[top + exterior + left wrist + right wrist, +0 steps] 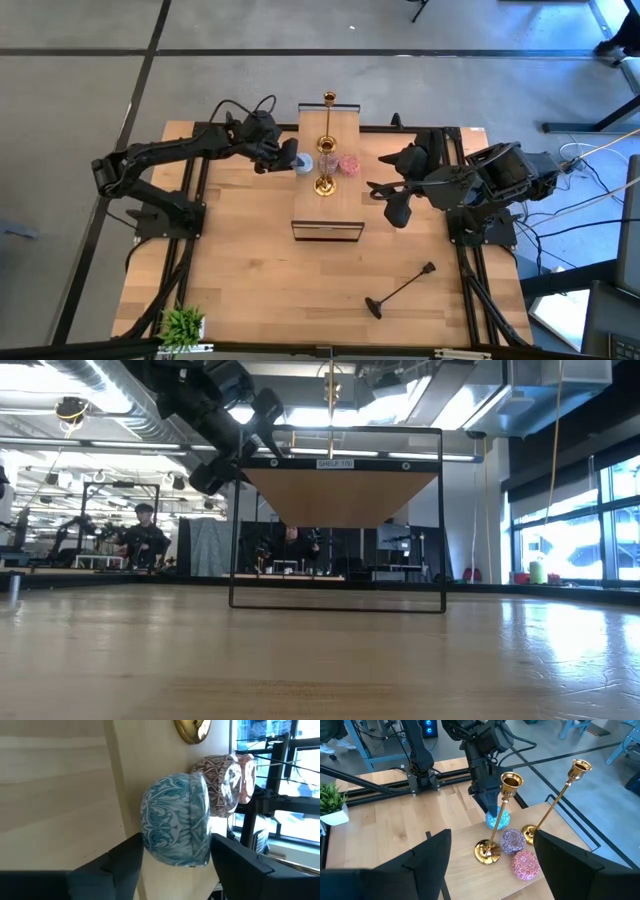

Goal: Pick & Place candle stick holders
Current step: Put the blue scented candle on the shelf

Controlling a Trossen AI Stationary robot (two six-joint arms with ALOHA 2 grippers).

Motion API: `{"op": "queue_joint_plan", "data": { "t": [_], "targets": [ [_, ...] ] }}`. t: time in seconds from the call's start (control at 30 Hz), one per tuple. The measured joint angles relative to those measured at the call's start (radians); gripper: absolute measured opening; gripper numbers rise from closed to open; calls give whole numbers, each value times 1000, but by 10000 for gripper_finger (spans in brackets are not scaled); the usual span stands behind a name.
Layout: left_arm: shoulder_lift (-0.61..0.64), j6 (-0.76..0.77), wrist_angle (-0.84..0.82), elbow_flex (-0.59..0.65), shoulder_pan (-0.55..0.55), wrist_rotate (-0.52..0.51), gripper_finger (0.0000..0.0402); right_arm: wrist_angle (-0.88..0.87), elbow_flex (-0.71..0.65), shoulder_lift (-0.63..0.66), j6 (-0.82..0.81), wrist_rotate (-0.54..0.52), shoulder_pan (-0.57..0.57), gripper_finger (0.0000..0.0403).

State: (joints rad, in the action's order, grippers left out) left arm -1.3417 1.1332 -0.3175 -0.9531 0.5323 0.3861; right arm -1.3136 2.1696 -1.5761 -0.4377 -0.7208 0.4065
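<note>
A raised wooden shelf [345, 120] holds two gold candle stick holders [492, 820] [555, 802] standing on their round bases. Beside them on the shelf stand a blue cup [175, 820], a purplish cup [512, 841] and a pink cup [526, 864]. A long black holder [400, 290] lies flat on the table at the near right. My left gripper [290, 158] is at the shelf's left edge, closed around the blue cup. My right gripper [388, 203] hangs open above the table, right of the shelf, with nothing between its fingers. My left gripper has the blue cup between its two fingers, one finger [125, 865] against the cup's rounded lower wall [146, 845], the other [235, 865] against its rim side [206, 847]. The fingers slant down from the table's left. The cup stands upright on the shelf.
The shelf rests on a black wire frame [335, 605] in the table's middle. A small green potted plant [183, 325] stands at the near left corner. People and workbenches show in the room beyond the table. Bare tabletop lies in front of the shelf.
</note>
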Motion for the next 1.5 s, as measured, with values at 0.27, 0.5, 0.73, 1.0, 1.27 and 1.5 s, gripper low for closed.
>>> {"op": "queue_joint_plan", "data": {
  "t": [0.27, 0.5, 0.73, 1.0, 1.27, 1.5],
  "targets": [
    [0, -4, 4, 0, -4, 16, 198, 0, 0, 0, 0, 0, 0, 284],
    [0, 2, 37, 0, -8, 17, 191, 0, 0, 0, 0, 0, 0, 284],
    [-21, 6, 41, 0, -9, 12, 192, 0, 0, 0, 0, 0, 0, 284],
    [-54, 12, 81, -2, -23, 22, 208, -6, 0, 0, -7, 0, 0, 284],
    [-56, 9, 67, -2, -18, 14, 238, -14, 0, 0, -19, 3, 0, 284],
    [-56, 14, 67, -2, -18, 38, 242, -14, 0, 0, -18, 2, -1, 284]
  ]
}}
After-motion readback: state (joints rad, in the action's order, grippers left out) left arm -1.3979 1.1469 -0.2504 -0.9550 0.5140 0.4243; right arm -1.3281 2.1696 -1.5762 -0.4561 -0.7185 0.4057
